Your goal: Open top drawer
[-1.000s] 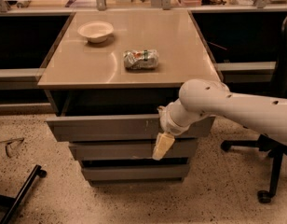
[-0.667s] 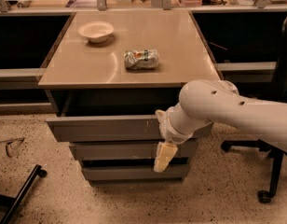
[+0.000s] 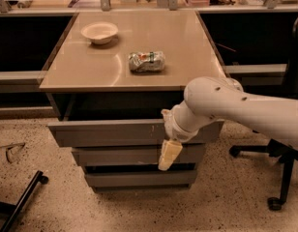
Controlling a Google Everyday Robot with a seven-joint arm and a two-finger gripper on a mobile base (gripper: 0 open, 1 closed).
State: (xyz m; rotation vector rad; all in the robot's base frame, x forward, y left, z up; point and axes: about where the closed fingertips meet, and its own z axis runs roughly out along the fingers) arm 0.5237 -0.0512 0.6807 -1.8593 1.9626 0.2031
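Observation:
The top drawer (image 3: 110, 132) is the widest grey front, with small white scratches right of its centre. It stands pulled out from under the tan cabinet top (image 3: 91, 71), with a dark gap showing behind its front. My gripper (image 3: 169, 155) hangs pointing down in front of the cabinet, just below the top drawer's lower edge and over the middle drawer front (image 3: 120, 154). The white arm (image 3: 236, 105) reaches in from the right and covers part of the top drawer front right of its centre.
A white bowl (image 3: 99, 32) and a crushed can (image 3: 147, 61) lie on the cabinet top. The bottom drawer front (image 3: 134, 179) sits lowest. An office chair base (image 3: 279, 178) stands at the right, and a black bar (image 3: 21, 199) lies on the floor at the left.
The gripper dipped a little lower in front of the middle drawer, then came back up slightly. The top drawer front has stayed in the same pulled-out place.

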